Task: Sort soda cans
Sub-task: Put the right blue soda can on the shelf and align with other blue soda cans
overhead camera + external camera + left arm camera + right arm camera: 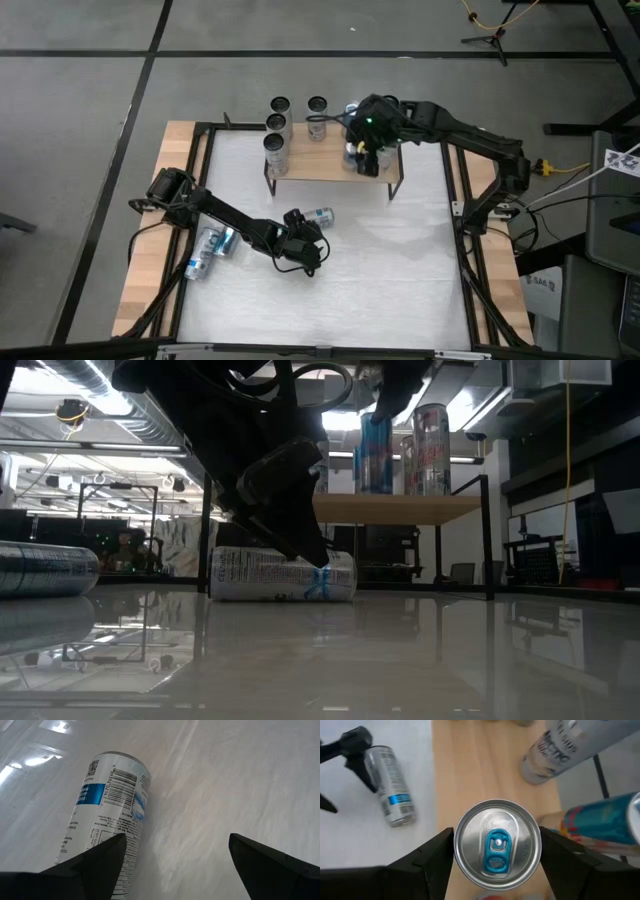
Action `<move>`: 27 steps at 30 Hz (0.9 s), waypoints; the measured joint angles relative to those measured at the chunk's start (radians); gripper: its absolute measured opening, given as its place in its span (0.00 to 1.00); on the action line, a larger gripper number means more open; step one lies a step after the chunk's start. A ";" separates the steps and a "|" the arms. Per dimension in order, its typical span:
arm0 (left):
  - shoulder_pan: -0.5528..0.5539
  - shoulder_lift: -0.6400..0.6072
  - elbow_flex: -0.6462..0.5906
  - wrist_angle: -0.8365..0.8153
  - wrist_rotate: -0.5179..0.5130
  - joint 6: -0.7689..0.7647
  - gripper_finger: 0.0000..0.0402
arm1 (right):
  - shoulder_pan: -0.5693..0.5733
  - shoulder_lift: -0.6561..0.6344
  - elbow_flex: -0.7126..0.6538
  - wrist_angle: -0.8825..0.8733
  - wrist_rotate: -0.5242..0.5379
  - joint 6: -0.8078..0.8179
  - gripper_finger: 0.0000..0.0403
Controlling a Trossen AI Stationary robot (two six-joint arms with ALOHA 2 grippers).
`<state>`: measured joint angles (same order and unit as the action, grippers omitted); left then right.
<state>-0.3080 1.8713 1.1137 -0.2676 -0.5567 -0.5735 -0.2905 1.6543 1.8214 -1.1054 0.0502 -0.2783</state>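
A low wooden shelf stands at the table's far middle. Several silver soda cans stand upright on it, several at its left end and some at its right end. My right gripper is over the shelf's right end, shut on an upright can with a blue tab. My left gripper is open, low over the table's middle. A blue-labelled can lies on its side beside one finger; I cannot tell whether they touch. Two more cans lie on their sides at the table's left. My right gripper has the blue-tab can between its two fingers, one on each side of the can's wall just below the top rim. The fingers come from above, pointing down. The can is upright, and in the low view its bottom is at the shelf top.
A black frame runs along the table's edges, with wooden strips outside it. The shelf stands on thin dark legs. The white table top is bare at the near right. Cables and stands are beyond the right edge.
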 joint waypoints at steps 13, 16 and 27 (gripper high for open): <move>0.000 0.000 0.000 0.000 0.000 0.000 0.86 | -0.063 0.002 -0.001 0.012 0.020 -0.010 0.64; 0.000 0.000 0.000 0.000 0.000 0.000 0.86 | -0.090 0.002 0.000 0.007 0.002 -0.010 0.64; 0.000 0.000 0.000 0.000 0.000 0.000 0.86 | -0.132 0.002 -0.001 0.005 -0.086 -0.010 0.64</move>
<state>-0.3080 1.8713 1.1137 -0.2676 -0.5568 -0.5734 -0.4221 1.6559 1.8206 -1.1000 -0.0363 -0.2879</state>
